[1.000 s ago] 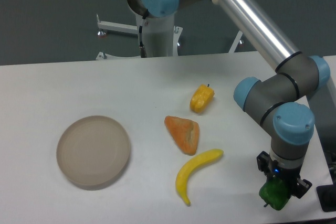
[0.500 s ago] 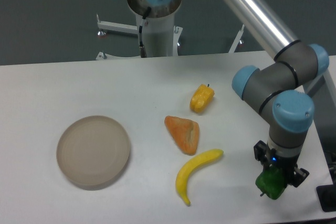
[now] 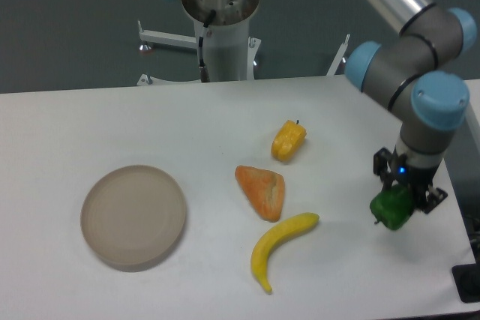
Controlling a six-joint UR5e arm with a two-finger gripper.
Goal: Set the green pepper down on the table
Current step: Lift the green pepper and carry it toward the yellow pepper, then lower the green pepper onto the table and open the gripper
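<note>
The tool (image 3: 397, 201) is gripping the green pepper (image 3: 391, 209), which is hanging directly beneath it over the surface's (image 3: 112, 118) right side.

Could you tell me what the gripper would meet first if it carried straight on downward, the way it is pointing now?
The gripper points down with the green pepper between its fingers. Straight below lies bare white table near the right edge, so the pepper would likely touch the tabletop first. Its height above it is unclear.
</note>
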